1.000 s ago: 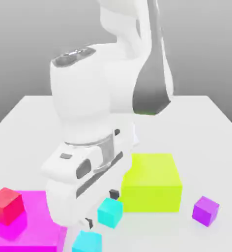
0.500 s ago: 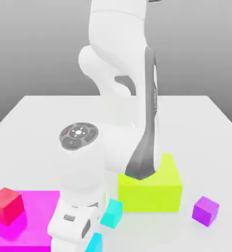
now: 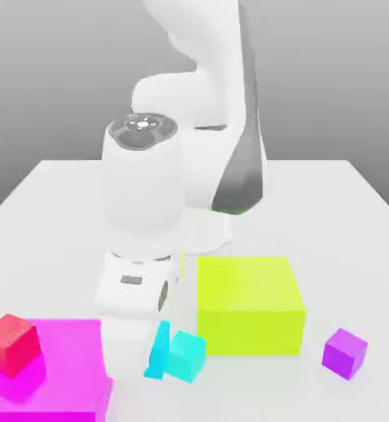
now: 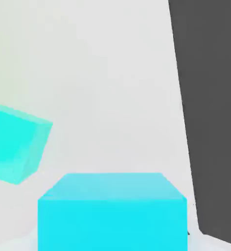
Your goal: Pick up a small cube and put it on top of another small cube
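1. We count two small cyan cubes. One (image 3: 186, 357) sits on the white table (image 3: 346, 214) just in front of the yellow-green block. The other (image 3: 159, 349) shows as a cyan sliver beside the hand, held up off the table and clear of the first.
2. In the hand view, the nearer cyan cube (image 4: 111, 211) sits squarely in front of the camera, and its twin (image 4: 14, 144) lies tilted beyond it.
3. We also count one red cube (image 3: 11, 344) on a flat magenta slab (image 3: 58, 375), one purple cube (image 3: 344, 353), and one large yellow-green block (image 3: 249, 303).
4. The white arm (image 3: 144, 194) folds down, its hand pointing at the table.
5. The jaws are closed on the held cube.
6. All blocks look matte, plain and sharp-edged.
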